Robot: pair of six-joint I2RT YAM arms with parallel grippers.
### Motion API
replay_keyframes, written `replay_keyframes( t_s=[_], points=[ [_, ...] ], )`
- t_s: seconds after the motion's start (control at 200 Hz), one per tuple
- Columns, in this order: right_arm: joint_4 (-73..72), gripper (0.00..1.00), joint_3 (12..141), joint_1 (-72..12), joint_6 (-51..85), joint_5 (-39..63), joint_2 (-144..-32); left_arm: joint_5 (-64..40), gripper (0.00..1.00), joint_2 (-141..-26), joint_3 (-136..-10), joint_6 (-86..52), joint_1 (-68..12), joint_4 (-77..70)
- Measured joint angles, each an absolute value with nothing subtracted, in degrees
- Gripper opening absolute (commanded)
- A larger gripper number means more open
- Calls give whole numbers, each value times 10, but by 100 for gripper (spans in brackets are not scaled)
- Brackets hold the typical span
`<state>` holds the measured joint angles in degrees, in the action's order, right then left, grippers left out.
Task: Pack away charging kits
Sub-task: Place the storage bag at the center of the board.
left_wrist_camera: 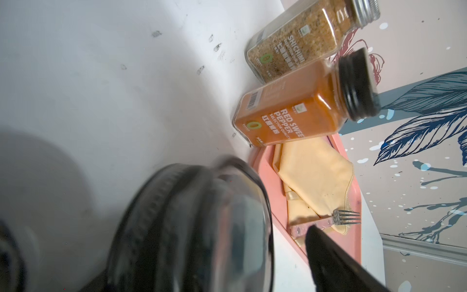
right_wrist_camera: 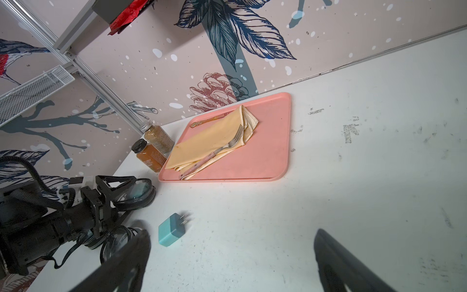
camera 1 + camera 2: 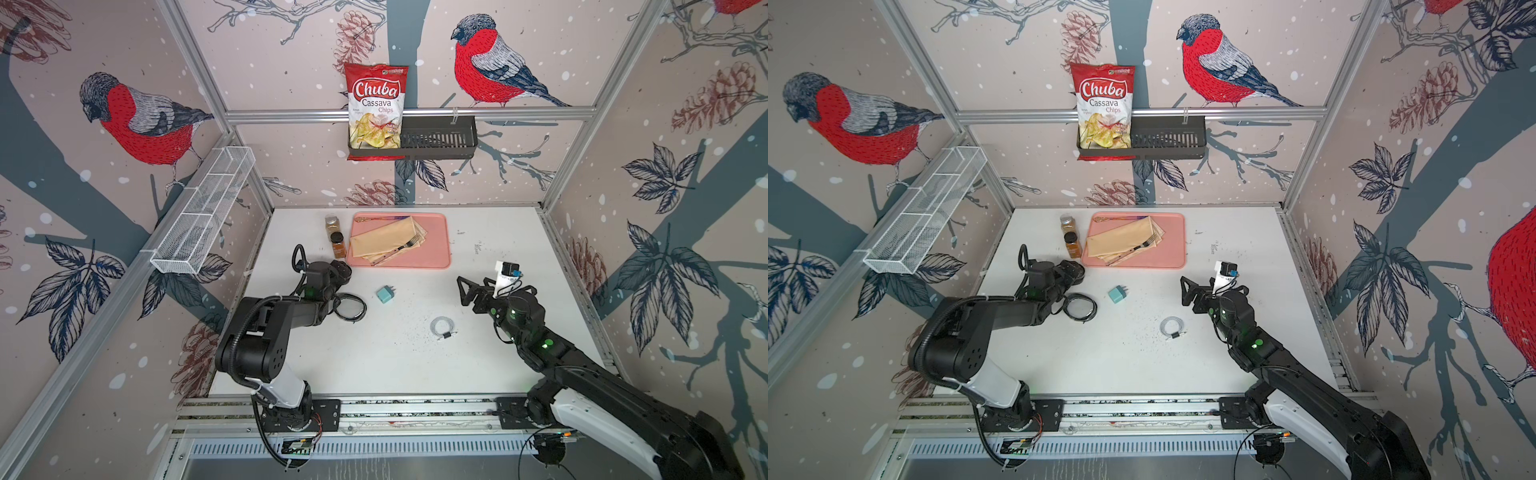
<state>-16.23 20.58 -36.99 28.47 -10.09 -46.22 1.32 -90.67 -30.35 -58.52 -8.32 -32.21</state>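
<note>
Black case (image 1: 202, 215) blurred, cut off | left end effector (image 1: 158, 225) wide around it | right end effector (image 2: 232, 233) wide, empty

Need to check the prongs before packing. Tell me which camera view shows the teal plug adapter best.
The right wrist view: the teal adapter is close and large, lying on its side with both prongs clear. Both top views show it small, prongs barely visible. The left wrist view misses it.
</note>
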Motion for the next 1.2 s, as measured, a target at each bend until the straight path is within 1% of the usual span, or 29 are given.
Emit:
replay_keyframes(
  t_s=[0.27,0.41,0.535,0.695,0.785,0.855,1.061,1.201],
  points=[
    [-157,100,206,-370,300,-101,-473,41,97,-780,-282,-597,-83,-214],
    [-148,96,220,-370,301,-89,-494,58,97,-702,-276,-606,-83,-145],
    [-146,96,234,-372,301,-74,-516,70,97,-634,-274,-606,-83,-91],
    [-145,94,238,-382,303,-70,-536,110,97,-586,-286,-574,-76,-54],
    [-145,94,238,-389,304,-70,-545,138,97,-594,-303,-551,-68,-40],
    [-145,94,240,-394,306,-71,-552,152,97,-622,-326,-529,-60,-38],
    [-145,95,244,-404,314,-73,-563,150,96,-780,-418,-476,-38,-59],
    [-145,96,244,-405,314,-73,-563,130,96,-867,-455,-476,-38,-67]
  ],
)
